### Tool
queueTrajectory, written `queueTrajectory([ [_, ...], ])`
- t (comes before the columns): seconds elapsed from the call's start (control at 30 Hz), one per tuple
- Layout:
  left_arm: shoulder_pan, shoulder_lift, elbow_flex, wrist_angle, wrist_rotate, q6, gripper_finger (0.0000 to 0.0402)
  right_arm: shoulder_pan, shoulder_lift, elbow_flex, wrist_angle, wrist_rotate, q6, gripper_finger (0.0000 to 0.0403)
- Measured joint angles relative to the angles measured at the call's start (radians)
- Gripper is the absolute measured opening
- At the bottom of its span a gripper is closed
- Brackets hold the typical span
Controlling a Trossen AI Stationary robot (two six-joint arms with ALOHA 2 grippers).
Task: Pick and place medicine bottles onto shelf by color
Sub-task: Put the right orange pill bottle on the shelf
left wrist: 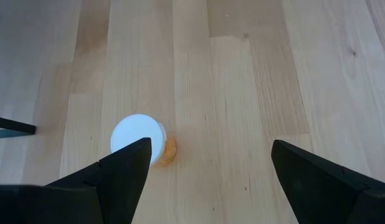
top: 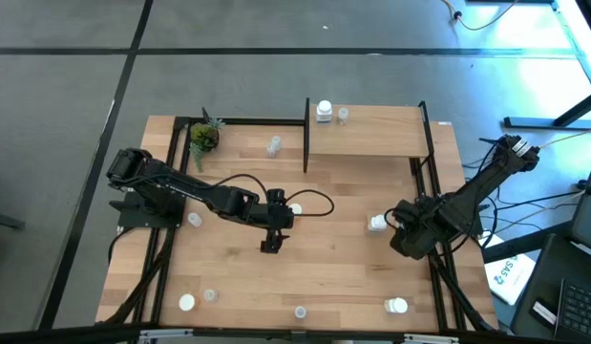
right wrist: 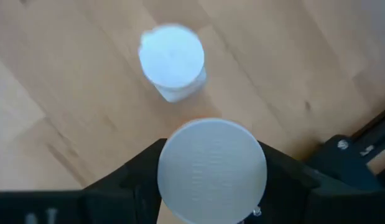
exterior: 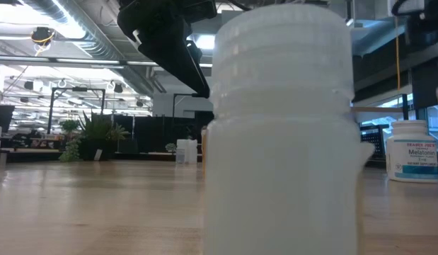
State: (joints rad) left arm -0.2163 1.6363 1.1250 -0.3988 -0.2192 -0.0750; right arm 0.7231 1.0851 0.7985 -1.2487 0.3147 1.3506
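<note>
Wooden tabletop [top: 324, 268]: right gripper [right wrist: 211, 186] clasps 1 white-capped bottle [right wrist: 211, 171].

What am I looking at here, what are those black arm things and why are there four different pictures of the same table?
It is a table robot with two dark arms, each ending in a two-finger gripper. One picture looks straight down from above, one looks level across the tabletop, and two come from cameras on the arms' wrists. Small medicine bottles stand scattered on the wooden table, with a raised shelf at the back already carrying a white bottle and a clear one. A little potted plant stands near it. The left gripper hangs open over the table beside an orange bottle with a white cap. The right gripper is closed around a round white-capped bottle, with another white bottle just beyond it.
</note>
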Motion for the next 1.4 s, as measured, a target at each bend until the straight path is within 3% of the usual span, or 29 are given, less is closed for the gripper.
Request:
queueTrajectory([
  [0.27, 0.000, 0.000, 0.000, 0.000, 0.000, 0.000, 0.0327, -0.059, 0.000, 0.175, -0.163, 0.038, -0.004, 0.0208],
  [0.43, 0.000, 0.000, 0.000, 0.001, 0.000, 0.000, 0.0327, -0.146, 0.000, 0.288, -0.225, 0.082, -0.101, 0.0208],
  [0.6, 0.000, 0.000, 0.000, 0.068, -0.011, 0.000, 0.0327, -0.275, 0.000, 0.393, -0.223, 0.152, -0.234, 0.0209],
  [0.8, 0.000, 0.000, 0.000, 0.188, -0.080, 0.030, 0.0327, -0.501, 0.000, 0.499, -0.210, 0.158, -0.418, 0.0209],
  [1.1, -0.004, -0.069, -0.001, 0.215, -0.092, 0.033, 0.0327, -0.900, 0.024, 0.566, 0.001, -0.063, -0.840, 0.0210],
  [1.4, -0.014, -0.172, 0.001, 0.200, -0.105, 0.034, 0.0327, -1.205, 0.178, 0.565, 0.137, -0.243, -1.110, 0.0210],
])
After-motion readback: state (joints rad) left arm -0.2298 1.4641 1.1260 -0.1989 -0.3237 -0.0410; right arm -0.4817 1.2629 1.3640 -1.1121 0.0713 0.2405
